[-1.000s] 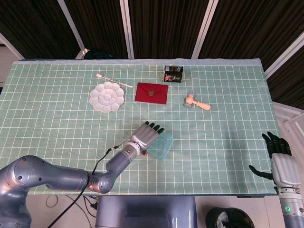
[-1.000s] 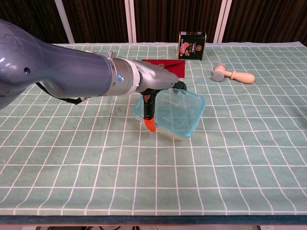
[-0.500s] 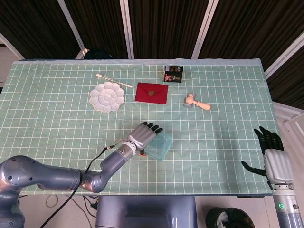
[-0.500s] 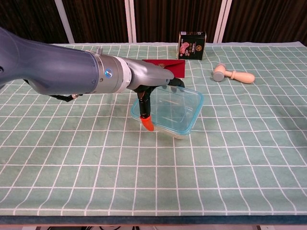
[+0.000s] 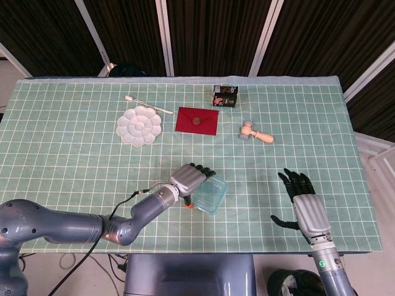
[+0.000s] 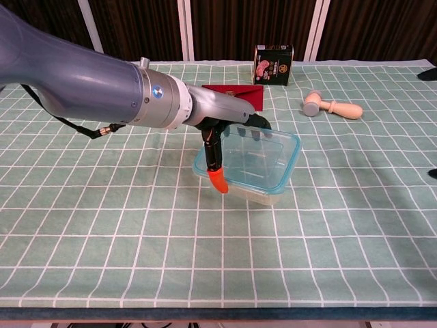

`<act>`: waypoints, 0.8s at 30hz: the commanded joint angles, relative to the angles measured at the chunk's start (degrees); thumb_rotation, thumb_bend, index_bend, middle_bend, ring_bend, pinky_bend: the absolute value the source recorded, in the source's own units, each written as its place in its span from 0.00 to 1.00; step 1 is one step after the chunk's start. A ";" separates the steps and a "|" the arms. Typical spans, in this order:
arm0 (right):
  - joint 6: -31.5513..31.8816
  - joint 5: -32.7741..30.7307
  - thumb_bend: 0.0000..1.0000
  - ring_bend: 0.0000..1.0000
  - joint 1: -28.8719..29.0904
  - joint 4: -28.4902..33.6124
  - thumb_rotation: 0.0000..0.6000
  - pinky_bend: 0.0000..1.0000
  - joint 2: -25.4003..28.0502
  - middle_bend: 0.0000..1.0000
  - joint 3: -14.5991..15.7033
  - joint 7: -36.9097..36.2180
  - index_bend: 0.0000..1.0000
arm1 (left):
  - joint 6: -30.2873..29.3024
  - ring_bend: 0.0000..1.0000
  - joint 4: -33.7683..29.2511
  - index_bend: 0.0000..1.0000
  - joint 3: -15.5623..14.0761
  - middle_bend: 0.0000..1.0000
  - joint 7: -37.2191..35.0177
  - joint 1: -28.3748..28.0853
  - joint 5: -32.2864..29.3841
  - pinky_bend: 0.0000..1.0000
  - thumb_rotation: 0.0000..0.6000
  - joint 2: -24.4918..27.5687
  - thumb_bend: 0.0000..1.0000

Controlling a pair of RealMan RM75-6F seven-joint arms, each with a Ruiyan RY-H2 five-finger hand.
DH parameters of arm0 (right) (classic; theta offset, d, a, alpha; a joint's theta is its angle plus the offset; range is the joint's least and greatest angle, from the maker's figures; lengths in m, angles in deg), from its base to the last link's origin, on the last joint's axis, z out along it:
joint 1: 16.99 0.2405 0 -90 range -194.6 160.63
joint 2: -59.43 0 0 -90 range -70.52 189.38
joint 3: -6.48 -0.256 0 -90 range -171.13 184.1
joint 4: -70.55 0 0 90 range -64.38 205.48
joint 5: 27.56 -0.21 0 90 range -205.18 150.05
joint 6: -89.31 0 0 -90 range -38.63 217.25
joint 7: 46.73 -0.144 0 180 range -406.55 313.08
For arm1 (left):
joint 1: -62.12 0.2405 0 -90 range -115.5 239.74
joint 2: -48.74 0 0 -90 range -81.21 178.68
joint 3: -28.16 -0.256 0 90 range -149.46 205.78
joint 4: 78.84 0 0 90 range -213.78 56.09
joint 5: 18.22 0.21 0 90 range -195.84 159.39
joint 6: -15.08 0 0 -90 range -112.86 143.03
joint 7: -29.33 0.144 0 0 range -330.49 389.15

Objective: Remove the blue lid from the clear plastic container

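The clear plastic container (image 6: 263, 197) with its blue-rimmed lid (image 6: 259, 154) sits near the middle of the green checked cloth, seen in the head view as a lidded container (image 5: 210, 195). My left hand (image 6: 222, 128) grips the lid at its left end. Its fingers reach over the far edge, and the orange-tipped thumb (image 6: 218, 181) presses the near-left corner. In the head view the left hand (image 5: 187, 179) lies over the container's left side. My right hand (image 5: 307, 209) hovers over the cloth to the right, fingers spread, holding nothing.
At the back of the table lie a white flower-shaped palette (image 5: 139, 125), a thin stick (image 5: 148, 105), a red envelope (image 5: 197, 121), a dark box (image 5: 225, 95) and a wooden mallet (image 5: 256, 133). A cable trails from the left arm.
The right hand has come in from the table's right edge to over the cloth. The left hand and the lidded container have shifted slightly right and nearer.
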 commanded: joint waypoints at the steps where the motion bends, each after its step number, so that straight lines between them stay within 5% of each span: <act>1: -1.16 0.39 0.26 0.00 1.51 0.49 1.00 0.00 -4.08 0.00 0.35 2.84 0.00 | 1.16 0.23 0.19 0.21 -0.31 0.25 -0.44 -1.17 -0.63 0.36 1.00 0.57 0.20; 24: -0.09 1.00 0.21 0.00 2.35 -3.37 1.00 0.00 -18.37 0.00 2.46 6.92 0.00 | 5.33 0.23 0.60 0.21 -4.71 0.25 -5.60 -9.28 -6.28 0.36 1.00 1.43 0.20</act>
